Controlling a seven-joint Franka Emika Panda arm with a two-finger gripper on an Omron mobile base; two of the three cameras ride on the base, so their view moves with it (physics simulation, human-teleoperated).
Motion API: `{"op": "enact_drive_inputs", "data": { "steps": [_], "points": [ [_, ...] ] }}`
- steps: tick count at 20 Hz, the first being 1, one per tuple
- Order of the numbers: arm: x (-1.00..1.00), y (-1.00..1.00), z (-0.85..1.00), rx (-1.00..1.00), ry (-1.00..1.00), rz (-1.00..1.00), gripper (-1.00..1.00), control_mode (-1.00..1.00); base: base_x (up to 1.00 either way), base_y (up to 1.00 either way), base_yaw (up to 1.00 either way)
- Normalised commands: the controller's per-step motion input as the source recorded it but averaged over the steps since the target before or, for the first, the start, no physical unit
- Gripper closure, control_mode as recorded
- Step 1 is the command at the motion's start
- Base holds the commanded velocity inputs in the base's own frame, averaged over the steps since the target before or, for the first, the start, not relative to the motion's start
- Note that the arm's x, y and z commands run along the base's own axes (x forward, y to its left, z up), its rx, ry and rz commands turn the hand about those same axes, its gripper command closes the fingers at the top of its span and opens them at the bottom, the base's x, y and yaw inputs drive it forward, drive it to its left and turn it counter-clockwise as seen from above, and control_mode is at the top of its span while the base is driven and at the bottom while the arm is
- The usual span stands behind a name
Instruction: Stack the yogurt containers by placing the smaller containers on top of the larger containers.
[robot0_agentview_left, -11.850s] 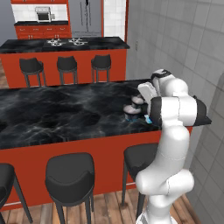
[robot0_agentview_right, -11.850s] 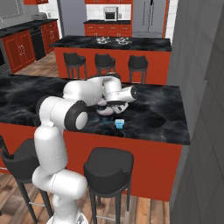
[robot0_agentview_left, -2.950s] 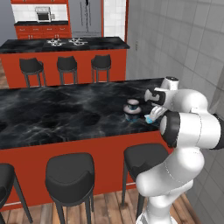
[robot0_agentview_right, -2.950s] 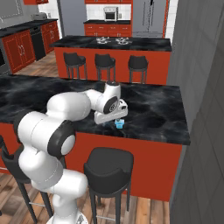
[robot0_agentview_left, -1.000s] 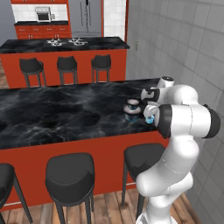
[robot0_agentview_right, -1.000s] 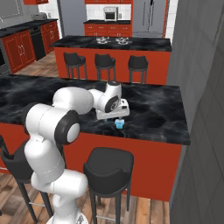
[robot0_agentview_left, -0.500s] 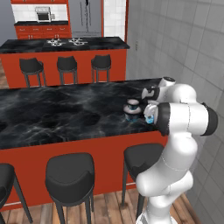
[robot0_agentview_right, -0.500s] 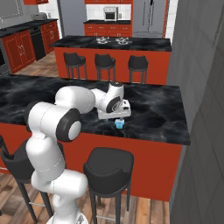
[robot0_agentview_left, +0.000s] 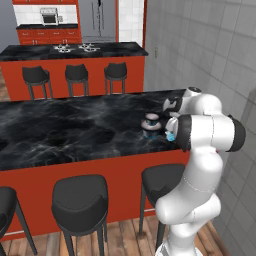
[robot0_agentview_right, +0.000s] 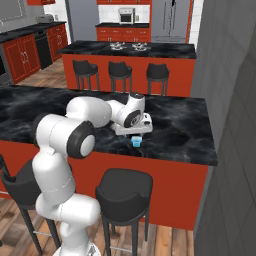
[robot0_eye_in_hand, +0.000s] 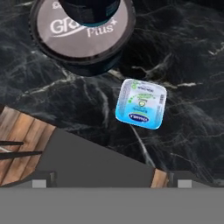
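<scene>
The larger container, a wide tub (robot0_eye_in_hand: 83, 33) with a pale lid and dark body, stands on the black marble counter (robot0_agentview_left: 60, 130). A small dark cup (robot0_eye_in_hand: 89, 8) sits on top of its lid, and the stacked pair (robot0_agentview_left: 151, 127) also shows in the left base view. A small light-blue cup (robot0_eye_in_hand: 141, 103) stands alone on the counter beside the tub, close to the front edge (robot0_agentview_right: 136, 142). My gripper (robot0_eye_in_hand: 111, 179) hovers above that cup, open and empty, with its fingertips (robot0_eye_in_hand: 43, 177) spread wide. In the right base view the hand (robot0_agentview_right: 136, 127) covers the tub.
The counter's front edge runs just in front of the blue cup; below it are a dark stool seat (robot0_eye_in_hand: 96, 159) and wooden floor. Bar stools (robot0_agentview_left: 80, 197) line the counter front. A grey tiled wall (robot0_agentview_left: 210, 55) stands to the right. A second island (robot0_agentview_left: 75, 50) is behind.
Almost nothing differs: the hand has risen slightly away from the light-blue cup, and the jaws stay open.
</scene>
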Motion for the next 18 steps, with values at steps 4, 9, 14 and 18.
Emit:
{"op": "enact_drive_inputs", "data": {
  "steps": [4, 9, 14, 18],
  "points": [
    [0.07, -0.20, -0.03, 0.00, 0.00, 0.00, -1.00, -1.00, 0.00, 0.00, 0.00],
    [0.10, -0.18, -0.03, 0.00, 0.00, 0.00, -1.00, -1.00, 0.00, 0.00, 0.00],
    [0.14, -0.02, -0.05, 0.00, 0.00, 0.00, -1.00, -1.00, 0.00, 0.00, 0.00],
    [0.09, 0.00, -0.07, 0.00, 0.00, 0.00, -1.00, -1.00, 0.00, 0.00, 0.00]
  ]
}}
